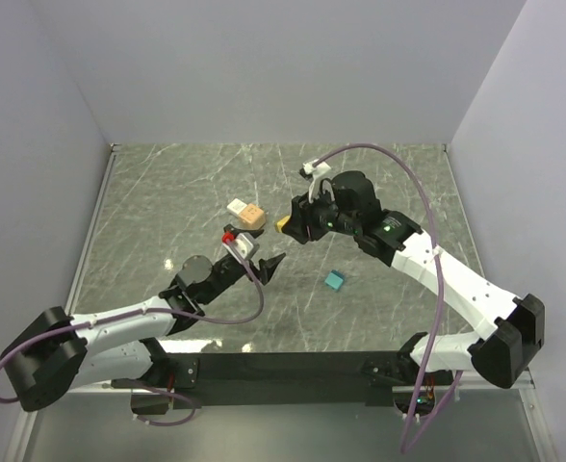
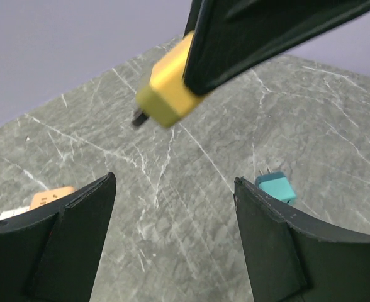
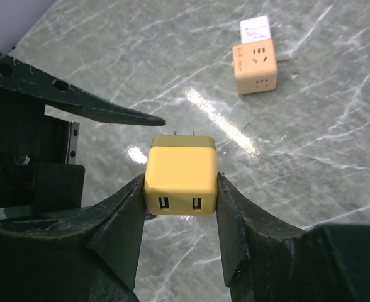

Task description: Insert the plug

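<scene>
Right fingers (image 3: 119, 220) pinch a yellow plug (image 3: 182, 179) above the bench (image 3: 336, 126), prongs pointing away from the wrist toward an orange socket cube (image 3: 255, 68) lying near, ahead and slightly right. Left fingers (image 2: 78, 220), spread and empty, hang close by.

A small teal adapter (image 1: 334, 280) lies on the grey marbled tabletop (image 1: 167, 192), two prongs showing.
</scene>
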`<act>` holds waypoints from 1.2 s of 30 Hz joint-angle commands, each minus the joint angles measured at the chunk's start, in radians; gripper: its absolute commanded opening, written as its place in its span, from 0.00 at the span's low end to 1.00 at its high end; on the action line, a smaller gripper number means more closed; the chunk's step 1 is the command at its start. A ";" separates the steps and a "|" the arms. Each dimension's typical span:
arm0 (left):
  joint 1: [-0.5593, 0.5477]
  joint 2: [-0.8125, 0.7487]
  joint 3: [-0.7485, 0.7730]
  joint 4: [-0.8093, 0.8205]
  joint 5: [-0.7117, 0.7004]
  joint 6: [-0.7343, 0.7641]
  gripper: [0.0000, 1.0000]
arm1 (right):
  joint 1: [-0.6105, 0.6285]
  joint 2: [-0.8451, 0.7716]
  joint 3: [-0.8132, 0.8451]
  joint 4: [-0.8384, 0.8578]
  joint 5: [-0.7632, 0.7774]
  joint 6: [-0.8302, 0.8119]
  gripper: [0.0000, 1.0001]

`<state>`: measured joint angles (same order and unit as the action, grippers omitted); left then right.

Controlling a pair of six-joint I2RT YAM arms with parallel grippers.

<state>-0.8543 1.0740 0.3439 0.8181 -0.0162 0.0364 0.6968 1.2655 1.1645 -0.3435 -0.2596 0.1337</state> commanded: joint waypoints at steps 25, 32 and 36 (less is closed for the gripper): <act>-0.077 0.244 0.153 0.134 -0.021 0.073 0.21 | 0.010 0.094 0.097 -0.058 -0.110 -0.043 0.03; -0.077 0.236 0.144 0.147 -0.010 -0.019 0.00 | 0.017 0.074 0.077 -0.020 -0.064 -0.016 0.21; -0.077 0.238 0.175 0.104 -0.025 -0.105 0.00 | 0.023 0.066 0.067 -0.006 -0.030 -0.011 0.37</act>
<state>-0.9134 1.3140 0.4610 0.8932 -0.0845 0.0383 0.7029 1.3636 1.2106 -0.4637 -0.3000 0.1131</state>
